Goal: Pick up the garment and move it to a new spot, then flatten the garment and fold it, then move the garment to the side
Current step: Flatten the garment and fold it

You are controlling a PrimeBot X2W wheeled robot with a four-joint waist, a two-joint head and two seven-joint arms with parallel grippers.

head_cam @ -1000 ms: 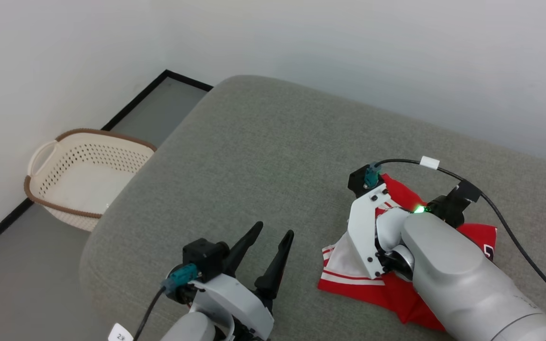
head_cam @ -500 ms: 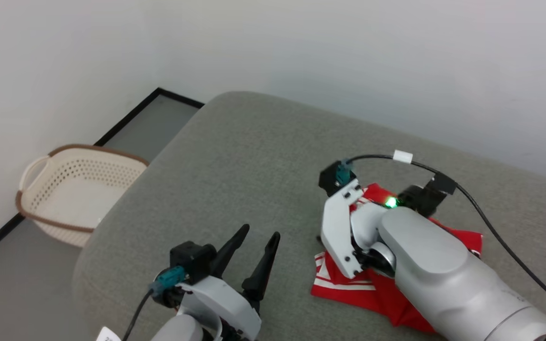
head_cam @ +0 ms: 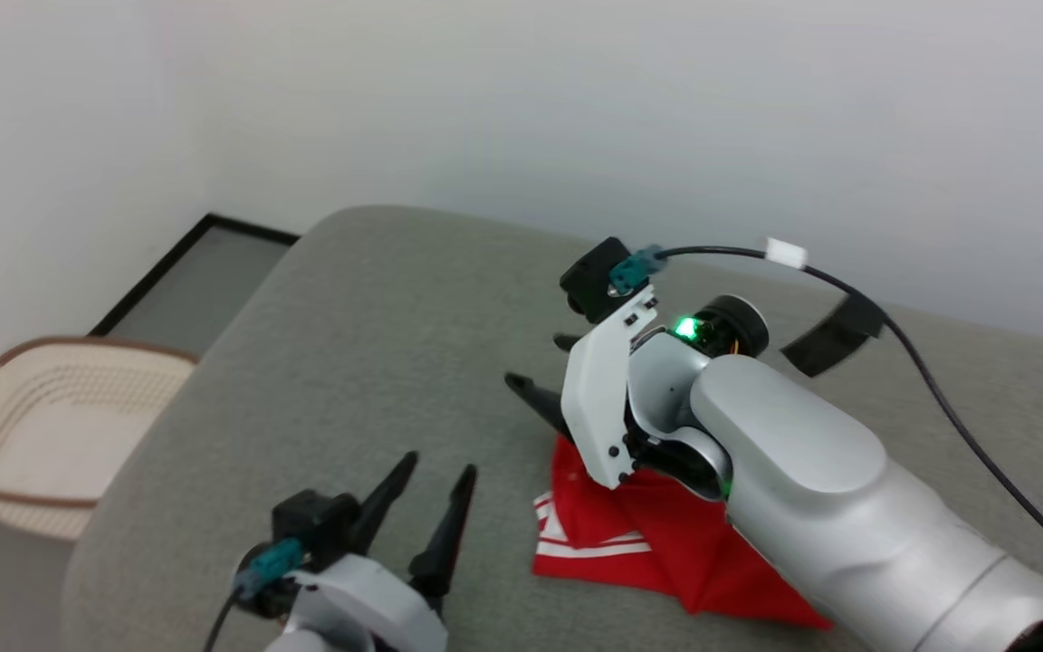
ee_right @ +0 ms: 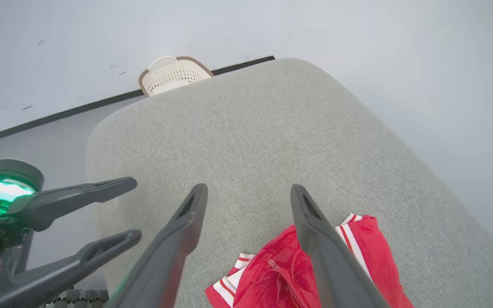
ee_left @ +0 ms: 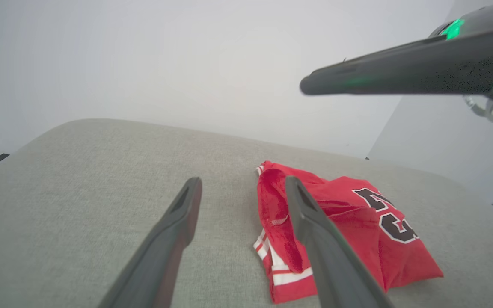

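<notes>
The garment (head_cam: 617, 534) is a red shirt with white striped trim, lying crumpled on the grey cushion (head_cam: 395, 317). My right gripper (head_cam: 541, 367) hangs above its far edge, open, with nothing between the fingers. In the right wrist view the right gripper (ee_right: 249, 188) points over bare cushion and the garment (ee_right: 280, 273) lies below it. My left gripper (head_cam: 438, 466) is open at the lower left, a short way left of the shirt. In the left wrist view the left gripper (ee_left: 243, 183) is open, and the garment (ee_left: 357, 222) shows black lettering beside its right finger.
A cream basket (head_cam: 51, 426) with a brown rim stands on the floor left of the cushion. Walls close off the far side. A black cable (head_cam: 938, 380) loops off my right wrist. Bare cushion stretches left and beyond the shirt.
My right gripper has opened, let go of the garment and risen off it. The shirt now lies loose on the cushion. The head camera has swung, shifting the whole picture.
</notes>
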